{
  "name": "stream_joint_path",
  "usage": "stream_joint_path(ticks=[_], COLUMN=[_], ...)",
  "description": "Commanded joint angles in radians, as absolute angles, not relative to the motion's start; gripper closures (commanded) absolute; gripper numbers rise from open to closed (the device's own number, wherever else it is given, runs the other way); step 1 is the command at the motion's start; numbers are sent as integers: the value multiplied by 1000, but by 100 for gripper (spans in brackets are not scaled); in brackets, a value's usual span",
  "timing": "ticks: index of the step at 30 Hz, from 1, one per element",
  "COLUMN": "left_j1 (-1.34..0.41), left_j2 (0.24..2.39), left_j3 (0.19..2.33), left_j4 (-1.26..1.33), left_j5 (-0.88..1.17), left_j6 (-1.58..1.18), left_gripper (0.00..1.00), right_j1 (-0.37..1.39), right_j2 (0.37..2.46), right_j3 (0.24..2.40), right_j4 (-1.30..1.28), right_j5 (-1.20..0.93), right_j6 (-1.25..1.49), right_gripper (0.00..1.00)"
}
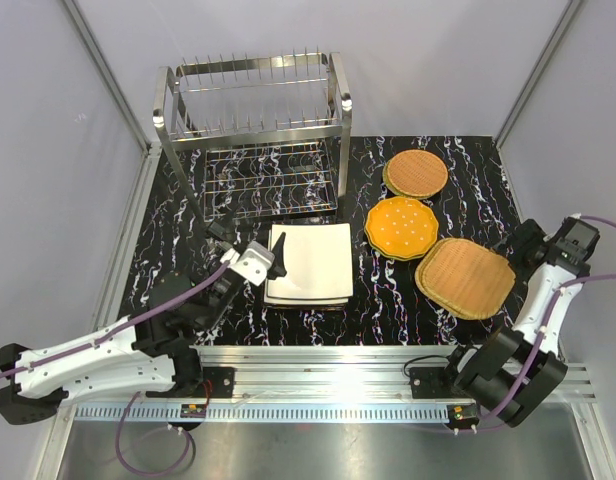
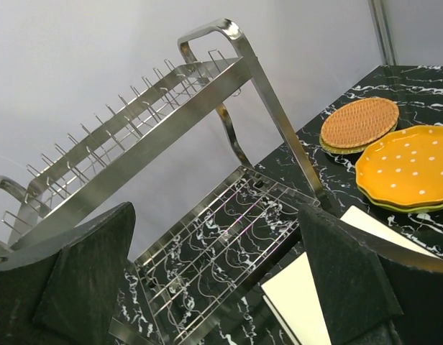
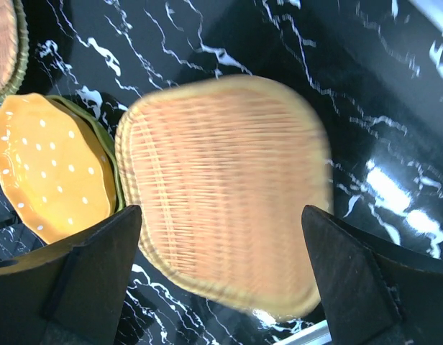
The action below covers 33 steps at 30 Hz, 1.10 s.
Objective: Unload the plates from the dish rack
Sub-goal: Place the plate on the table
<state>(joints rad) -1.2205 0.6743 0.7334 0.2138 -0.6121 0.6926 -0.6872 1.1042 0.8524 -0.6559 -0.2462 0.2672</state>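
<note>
One rack [image 1: 253,110], with two tiers. Four piles of plates lie on the surface [image 1: 388,300].

At the far right there is one round woven plate [image 1: 416,172], with one green edge under it. Nearer lies one orange plate [image 1: 401,225], on one green plate [image 2: 394,206]. At the near right is one square woven plate [image 1: 466,277]. Layered rims below it make at least two, but the exact count is unclear. Left of these are the white plates [image 1: 310,262], at least two by their edges.

There are two arms with one pincer each: the left pincer [image 2: 216,237] and the right pincer [image 3: 220,237], each with two fingers.
</note>
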Motion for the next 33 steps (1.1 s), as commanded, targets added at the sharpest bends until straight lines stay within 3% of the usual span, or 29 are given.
stream_joint_path(ticks=[1, 10, 16, 25, 33], left_j1=[-1216, -1216, -1169, -686, -355], left_j2=[678, 695, 710, 817, 796], left_j3=[750, 790, 883, 1106, 1071], left_j4=[256, 233, 129, -443, -607], left_j5=[-653, -702, -793, -487, -261], left_j6=[614, 511, 213, -377, -500], left_gripper=[1, 1, 1, 1, 1], right_j1=[-689, -687, -631, -618, -611], right_j2=[1141, 1187, 1201, 1085, 1106], right_j3=[953, 999, 1123, 1219, 1319], right_j4=[-684, -747, -838, -686, -637], right_j5=[-222, -291, -373, -267, -134], right_j6=[184, 108, -184, -253, -173], right_gripper=[0, 0, 0, 0, 0])
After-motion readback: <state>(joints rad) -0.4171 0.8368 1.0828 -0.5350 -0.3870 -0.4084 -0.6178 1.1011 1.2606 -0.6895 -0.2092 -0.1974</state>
